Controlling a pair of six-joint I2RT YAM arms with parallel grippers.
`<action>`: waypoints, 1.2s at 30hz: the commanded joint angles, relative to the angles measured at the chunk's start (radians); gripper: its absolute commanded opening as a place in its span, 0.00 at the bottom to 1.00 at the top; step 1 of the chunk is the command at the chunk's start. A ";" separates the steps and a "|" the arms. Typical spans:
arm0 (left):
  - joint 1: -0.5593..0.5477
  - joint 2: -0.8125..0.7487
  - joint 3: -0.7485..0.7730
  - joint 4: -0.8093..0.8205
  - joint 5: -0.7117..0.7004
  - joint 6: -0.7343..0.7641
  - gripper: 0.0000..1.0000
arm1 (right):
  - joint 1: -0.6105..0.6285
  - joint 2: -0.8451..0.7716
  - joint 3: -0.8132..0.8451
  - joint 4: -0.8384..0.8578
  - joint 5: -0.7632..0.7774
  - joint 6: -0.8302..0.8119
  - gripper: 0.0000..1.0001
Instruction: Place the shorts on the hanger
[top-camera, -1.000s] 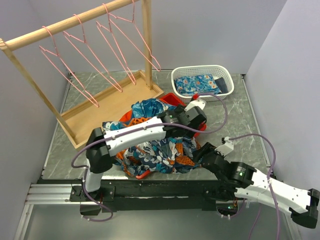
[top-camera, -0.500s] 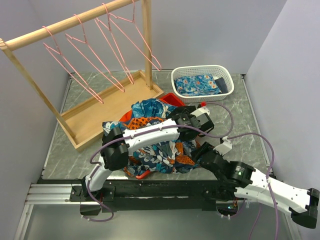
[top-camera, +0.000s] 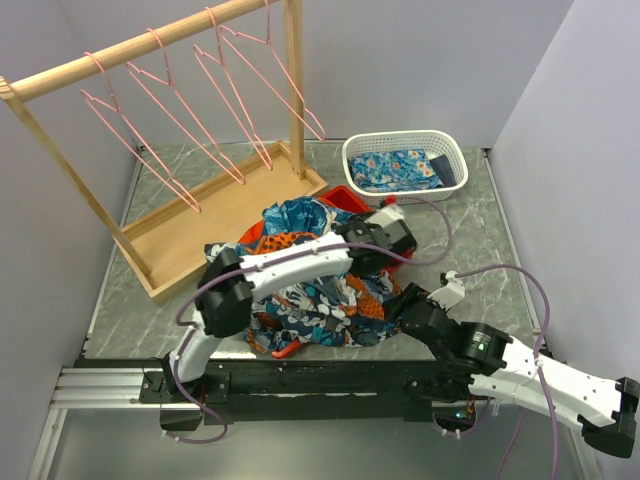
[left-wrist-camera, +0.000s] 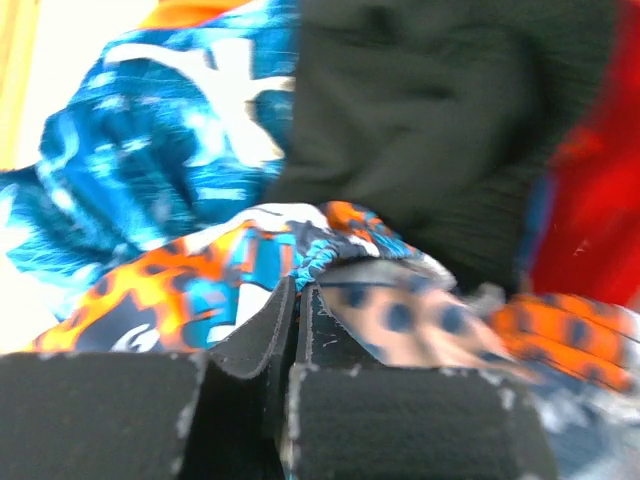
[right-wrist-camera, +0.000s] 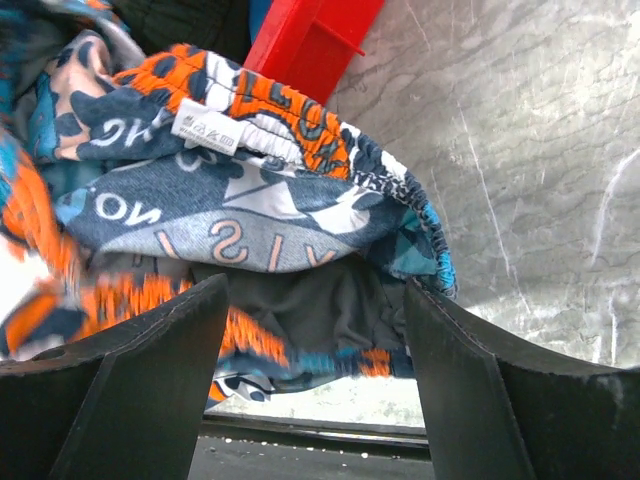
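Note:
The shorts (top-camera: 320, 290) lie in a crumpled heap of navy, teal, orange and white print at the table's middle, partly over a red bin (top-camera: 345, 200). My left gripper (top-camera: 385, 258) is down on the heap's far right side. In the left wrist view its fingers (left-wrist-camera: 297, 305) are pressed together, with the teal elastic edge of the shorts (left-wrist-camera: 330, 250) pinched at their tips. My right gripper (right-wrist-camera: 318, 335) is open at the heap's near right corner, the waistband of the shorts (right-wrist-camera: 260, 190) just ahead of its fingers. Several pink wire hangers (top-camera: 120, 95) hang on the wooden rail at the back left.
A black garment (left-wrist-camera: 440, 130) lies behind the shorts beside the red bin (left-wrist-camera: 590, 180). A white basket (top-camera: 400, 137) with a folded blue floral cloth (top-camera: 395, 168) stands at the back right. The wooden rack's base tray (top-camera: 210, 210) lies at the back left.
My left gripper has closed on the shorts' edge, after its arm shifted to the left over the heap. The right arm has barely moved. The hangers sway a little.

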 joint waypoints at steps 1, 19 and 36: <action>0.059 -0.234 -0.112 0.082 -0.074 -0.084 0.01 | -0.007 0.009 0.064 -0.014 0.045 -0.021 0.78; 0.108 -0.615 -0.499 0.270 0.001 -0.247 0.01 | -0.158 0.026 0.135 0.064 0.017 -0.170 0.81; 0.108 -0.655 -0.539 0.293 -0.010 -0.268 0.01 | -0.550 0.236 0.042 0.416 -0.509 -0.340 0.62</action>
